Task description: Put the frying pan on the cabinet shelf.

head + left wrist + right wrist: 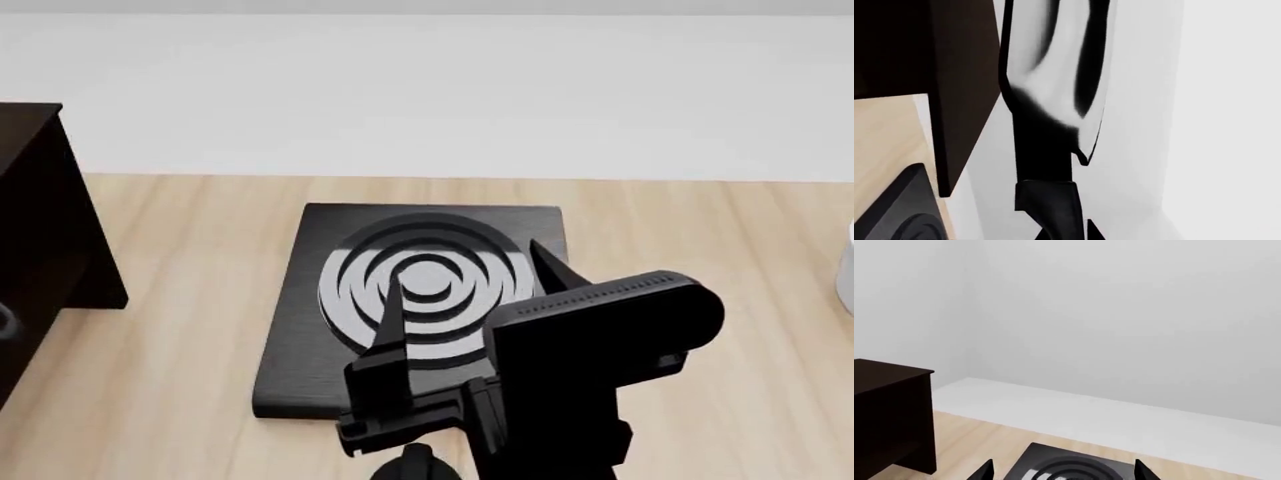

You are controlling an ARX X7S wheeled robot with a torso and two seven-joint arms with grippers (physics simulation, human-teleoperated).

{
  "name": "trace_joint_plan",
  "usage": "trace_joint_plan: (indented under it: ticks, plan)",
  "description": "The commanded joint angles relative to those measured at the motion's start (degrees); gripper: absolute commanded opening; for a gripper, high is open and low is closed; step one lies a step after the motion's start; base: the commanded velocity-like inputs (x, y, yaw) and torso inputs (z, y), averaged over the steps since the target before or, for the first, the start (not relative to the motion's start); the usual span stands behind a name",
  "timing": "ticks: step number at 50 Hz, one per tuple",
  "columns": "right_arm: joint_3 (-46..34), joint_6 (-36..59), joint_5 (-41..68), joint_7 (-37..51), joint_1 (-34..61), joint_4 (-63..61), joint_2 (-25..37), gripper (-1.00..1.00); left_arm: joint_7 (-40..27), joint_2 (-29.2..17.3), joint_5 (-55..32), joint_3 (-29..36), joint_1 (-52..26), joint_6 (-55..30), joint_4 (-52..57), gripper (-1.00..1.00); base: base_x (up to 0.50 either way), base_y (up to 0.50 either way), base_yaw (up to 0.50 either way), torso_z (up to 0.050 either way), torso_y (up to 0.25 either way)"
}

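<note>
In the left wrist view the frying pan [1054,60] is seen nearly edge-on, pale grey inside with a black rim, and its long black handle [1044,150] runs down into my left gripper [1067,235]. That gripper is shut on the handle. The pan hangs in the air right beside the outer side wall of the dark brown cabinet [961,75]. The shelf board inside cannot be made out. The cabinet also shows in the head view [40,220] and the right wrist view [887,410]. My right gripper [463,265] is open and empty above the burner plate [427,290].
The square black burner plate with concentric rings lies mid-table; it also shows in the right wrist view [1067,470] and the left wrist view [901,210]. A white bowl [846,265] shows at the right edge. The wooden table [694,230] ends at a white wall behind.
</note>
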Motion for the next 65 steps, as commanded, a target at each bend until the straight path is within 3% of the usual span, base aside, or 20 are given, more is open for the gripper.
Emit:
trace_joint_plan:
  ticks: [1, 2, 38, 48, 65]
  plan:
    - [-0.33, -0.72, -0.08, 0.00, -0.11, 0.24, 0.41, 1.00, -1.67, -0.42, 5.82, -2.36, 2.86, 0.72, -0.51, -1.00, 0.00, 0.00, 0.00, 0.000, 0.000]
    - [-0.38, -0.72, -0.06, 0.04, -0.09, 0.26, 0.47, 1.00, -1.57, -0.43, 5.84, -2.30, 2.94, 0.69, -0.45, 1.00, 0.00, 0.00, 0.00, 0.000, 0.000]
    - [-0.27, -1.01, 1.56, 1.37, 0.03, -0.04, 1.63, 1.00, -1.70, 0.90, 4.43, -2.79, 8.32, 1.05, 7.18, 1.00, 0.00, 0.00, 0.00, 0.000, 0.000]
    - [-0.29, -0.59, 2.09, 1.85, 0.52, -0.48, 1.84, 1.00, -4.41, 1.69, 1.80, -3.76, 12.32, 0.67, 12.53, 1.00, 0.00, 0.00, 0.00, 0.000, 0.000]
    - [0.66, 0.53, 3.40, 2.57, 0.98, -2.07, 2.56, 1.00, -6.72, 3.20, 1.04, -1.08, 12.38, 0.42, 16.63, 1.00, 0.00, 0.00, 0.00, 0.000, 0.000]
